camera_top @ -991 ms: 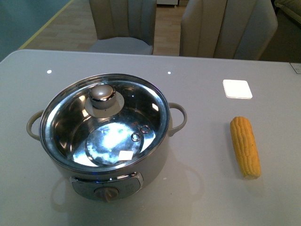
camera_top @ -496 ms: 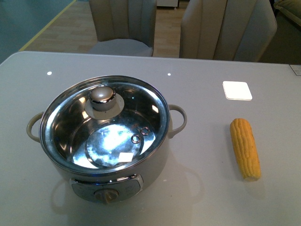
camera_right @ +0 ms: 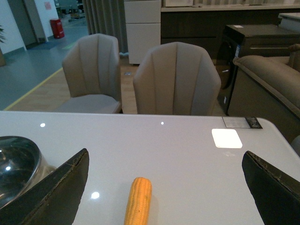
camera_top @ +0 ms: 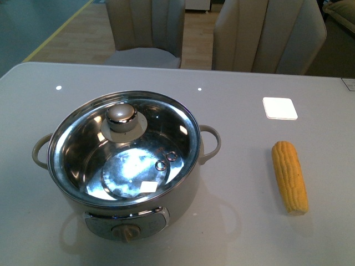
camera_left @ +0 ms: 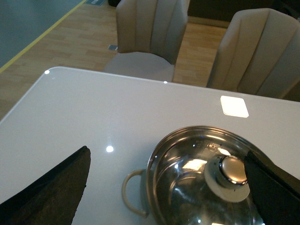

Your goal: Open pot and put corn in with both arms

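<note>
Change: noticing only slight view drift; finding glass lid (camera_top: 133, 160) sitting on pot (camera_top: 184, 193) near front edge of tabletop (camera_top: 244, 227), corn (camera_top: 289, 176) toward right edge; keeping left gripper (camera_left: 166, 152) and right gripper (camera_right: 165, 152) spread, empty; still awaiting lid removal.

In the left wrist view the pot (camera_left: 183, 187) is cut by the picture's edge, and a jaw of the left gripper (camera_left: 166, 157) hides part of its rim. In the right wrist view the corn (camera_right: 138, 199) loses its near end to the edge.
</note>
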You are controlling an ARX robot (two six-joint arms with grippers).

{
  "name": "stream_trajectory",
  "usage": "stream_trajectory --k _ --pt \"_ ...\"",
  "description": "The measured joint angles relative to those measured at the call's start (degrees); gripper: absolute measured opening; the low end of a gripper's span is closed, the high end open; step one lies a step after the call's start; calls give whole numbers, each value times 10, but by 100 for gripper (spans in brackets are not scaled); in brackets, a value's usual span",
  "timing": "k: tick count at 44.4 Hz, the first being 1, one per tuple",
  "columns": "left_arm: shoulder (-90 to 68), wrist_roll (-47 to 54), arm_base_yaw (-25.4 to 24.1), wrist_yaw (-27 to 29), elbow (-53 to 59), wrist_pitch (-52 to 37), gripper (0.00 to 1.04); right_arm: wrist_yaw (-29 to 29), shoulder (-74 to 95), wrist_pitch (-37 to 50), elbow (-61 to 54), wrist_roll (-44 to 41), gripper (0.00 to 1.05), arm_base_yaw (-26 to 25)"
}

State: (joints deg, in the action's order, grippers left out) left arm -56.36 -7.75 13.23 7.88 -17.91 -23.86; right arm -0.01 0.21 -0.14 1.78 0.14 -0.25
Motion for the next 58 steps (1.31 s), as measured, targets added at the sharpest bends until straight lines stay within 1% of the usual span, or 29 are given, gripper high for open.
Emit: stream_trajectory --k 4,16,20,26,32,44,58 --pt "-175 16 41 39 -46 -133 98 0 0 0 0 0 96 0" --pt "-437 37 100 48 -131 -286 98 0 0 0 0 0 96 0" --pt "-490 40 116 48 -145 -318 98 0 0 0 0 0 96 0" --pt "-543 39 125 48 -163 -337 98 0 0 0 0 0 96 0" --pt "-593 39 125 49 -193 -340 98 0 0 0 0 0 96 0" --pt "-636 31 123 50 -229 -324 98 0 0 0 0 0 96 0" --pt "-654 5 123 50 -243 -316 98 0 0 0 0 0 96 0"
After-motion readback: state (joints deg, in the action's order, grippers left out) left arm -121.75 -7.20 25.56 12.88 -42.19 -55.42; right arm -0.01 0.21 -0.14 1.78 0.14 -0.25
